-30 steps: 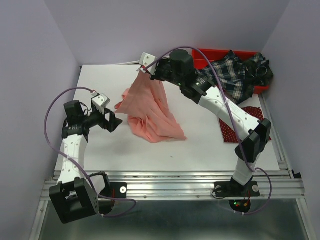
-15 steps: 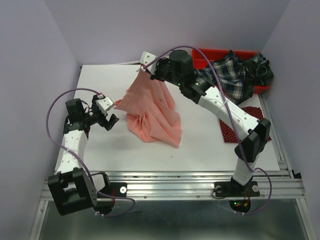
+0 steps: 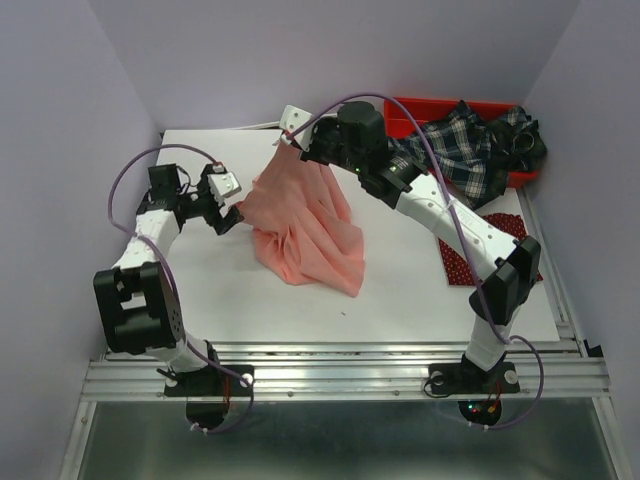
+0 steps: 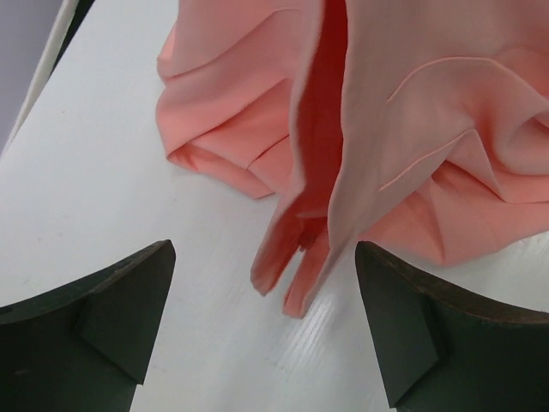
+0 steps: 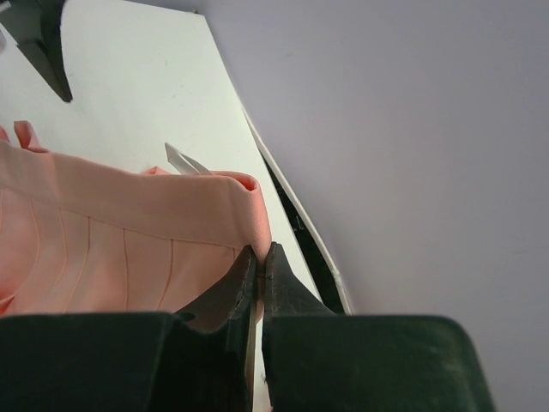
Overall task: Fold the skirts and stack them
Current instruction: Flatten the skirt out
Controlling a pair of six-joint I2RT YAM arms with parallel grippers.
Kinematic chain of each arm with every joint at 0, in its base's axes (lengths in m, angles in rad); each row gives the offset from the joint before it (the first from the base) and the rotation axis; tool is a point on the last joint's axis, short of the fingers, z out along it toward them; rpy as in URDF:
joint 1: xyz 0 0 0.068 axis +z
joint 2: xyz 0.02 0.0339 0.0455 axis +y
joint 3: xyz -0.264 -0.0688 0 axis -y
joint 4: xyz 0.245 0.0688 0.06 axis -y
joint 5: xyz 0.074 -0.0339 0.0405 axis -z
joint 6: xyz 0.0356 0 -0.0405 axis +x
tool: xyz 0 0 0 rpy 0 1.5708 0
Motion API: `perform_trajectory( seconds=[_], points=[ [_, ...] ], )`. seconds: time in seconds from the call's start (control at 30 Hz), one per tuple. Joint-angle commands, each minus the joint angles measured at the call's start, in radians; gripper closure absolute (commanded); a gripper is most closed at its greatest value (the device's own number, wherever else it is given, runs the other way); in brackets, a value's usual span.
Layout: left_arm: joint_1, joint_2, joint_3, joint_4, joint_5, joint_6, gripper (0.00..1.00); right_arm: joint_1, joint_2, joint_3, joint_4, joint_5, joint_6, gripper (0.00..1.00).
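Note:
The salmon-pink skirt (image 3: 305,220) hangs from its waistband corner and bunches on the white table below. My right gripper (image 3: 292,143) is shut on that waistband corner (image 5: 253,225) and holds it up at the back. My left gripper (image 3: 232,212) is open at the skirt's left edge, its fingers (image 4: 103,300) wide apart, with a hanging fold of the skirt (image 4: 300,266) just ahead of them, not touched. The dark red dotted skirt (image 3: 482,252) lies flat at the right, partly under the right arm. The plaid skirt (image 3: 470,148) spills from the bin at the back right.
A red plastic bin (image 3: 455,115) stands at the back right corner with the plaid cloth over its rim. Grey-lilac walls close in the table (image 3: 400,300) at the left, back and right. A white cable runs along the back edge (image 3: 255,127).
My left gripper has moved away from me, up to the skirt's left edge. The right gripper holds the waistband where it was; the skirt's lower folds shifted slightly.

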Motion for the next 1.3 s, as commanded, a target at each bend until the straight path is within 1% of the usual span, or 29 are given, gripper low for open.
perform_trajectory(
  seconds=[0.0, 0.1, 0.17, 0.2, 0.33, 0.37, 0.4, 0.47, 0.5, 0.53, 0.57, 0.6, 0.63, 0.67, 0.7, 0.73, 0.77, 0.83, 0.87, 0.9, 0.93, 0.97, 1.0, 1.03, 1.07, 1.13, 1.2, 1.27],
  points=[
    [-0.066, 0.086, 0.088, -0.058, 0.037, 0.066, 0.02, -0.001, -0.062, -0.004, 0.103, 0.000, 0.010, 0.99],
    [-0.087, 0.153, 0.136, -0.072, 0.038, 0.068, 0.06, -0.001, -0.067, -0.010, 0.103, 0.010, 0.003, 0.99],
    [-0.087, 0.184, 0.165, -0.087, 0.038, 0.060, 0.17, -0.001, -0.074, -0.016, 0.106, 0.022, 0.006, 0.99],
    [-0.087, 0.207, 0.194, -0.092, 0.031, 0.040, 0.36, -0.001, -0.074, -0.010, 0.108, 0.042, 0.009, 0.99],
    [-0.061, 0.195, 0.226, -0.099, 0.011, 0.009, 0.70, -0.029, -0.070, 0.033, 0.114, 0.091, 0.049, 0.99],
    [-0.032, 0.178, 0.236, -0.086, 0.007, -0.064, 0.93, -0.052, -0.067, 0.045, 0.115, 0.135, 0.061, 0.99],
    [-0.014, 0.162, 0.242, -0.020, 0.003, -0.137, 1.00, -0.067, -0.065, 0.056, 0.118, 0.149, 0.076, 0.99],
    [0.027, 0.106, 0.286, -0.003, 0.009, -0.253, 1.00, -0.127, -0.068, 0.085, 0.128, 0.160, 0.146, 0.99],
    [0.029, 0.091, 0.364, -0.001, -0.002, -0.343, 1.00, -0.145, -0.070, 0.097, 0.126, 0.158, 0.171, 0.99],
    [0.029, 0.059, 0.412, 0.009, -0.050, -0.394, 1.00, -0.162, -0.067, 0.126, 0.126, 0.175, 0.229, 0.99],
    [0.028, 0.046, 0.508, 0.038, -0.077, -0.453, 1.00, -0.193, -0.065, 0.143, 0.126, 0.183, 0.260, 0.99],
    [0.028, 0.037, 0.559, 0.042, -0.112, -0.500, 1.00, -0.208, -0.065, 0.159, 0.125, 0.189, 0.286, 0.99],
    [0.025, 0.027, 0.614, 0.037, -0.191, -0.553, 1.00, -0.220, -0.074, 0.168, 0.126, 0.198, 0.335, 0.99],
    [0.014, 0.025, 0.721, 0.017, -0.227, -0.555, 1.00, -0.231, -0.083, 0.174, 0.125, 0.203, 0.360, 0.99],
    [0.005, 0.026, 0.769, -0.060, -0.259, -0.537, 1.00, -0.243, -0.096, 0.168, 0.123, 0.209, 0.375, 0.99],
    [-0.004, 0.025, 0.814, -0.102, -0.332, -0.476, 1.00, -0.244, -0.131, 0.154, 0.115, 0.204, 0.386, 0.99],
    [-0.024, 0.014, 0.849, -0.153, -0.370, -0.447, 1.00, -0.244, -0.154, 0.104, 0.115, 0.203, 0.397, 0.99],
    [-0.031, -0.038, 0.828, -0.196, -0.420, -0.399, 1.00, -0.244, -0.203, 0.039, 0.115, 0.195, 0.412, 0.99],
    [-0.037, -0.059, 0.791, -0.260, -0.427, -0.320, 1.00, -0.244, -0.256, 0.006, 0.117, 0.182, 0.432, 0.99],
    [-0.041, -0.082, 0.767, -0.285, -0.439, -0.289, 1.00, -0.244, -0.283, -0.060, 0.117, 0.174, 0.444, 0.99],
    [-0.046, -0.136, 0.738, -0.306, -0.443, -0.266, 1.00, -0.244, -0.309, -0.093, 0.115, 0.165, 0.463, 0.99],
    [-0.046, -0.167, 0.684, -0.338, -0.437, -0.200, 1.00, -0.244, -0.359, -0.123, 0.117, 0.142, 0.472, 0.99],
    [-0.046, -0.196, 0.655, -0.392, -0.428, -0.170, 1.00, -0.244, -0.385, -0.178, 0.112, 0.126, 0.475, 0.99],
    [-0.046, -0.258, 0.624, -0.409, -0.422, -0.157, 1.00, -0.244, -0.405, -0.198, 0.105, 0.116, 0.477, 0.99],
    [-0.048, -0.288, 0.598, -0.428, -0.425, -0.143, 1.00, -0.244, -0.425, -0.217, 0.080, 0.081, 0.489, 0.99],
    [-0.048, -0.355, 0.541, -0.474, -0.431, -0.117, 1.00, -0.244, -0.474, -0.246, 0.060, 0.069, 0.501, 0.99],
    [-0.048, -0.386, 0.523, -0.533, -0.427, -0.109, 1.00, -0.244, -0.514, -0.275, 0.049, 0.065, 0.504, 0.99],
    [-0.048, -0.414, 0.524, -0.550, -0.425, -0.124, 1.00, -0.244, -0.533, -0.288, 0.040, 0.059, 0.500, 0.99]
  ],
)
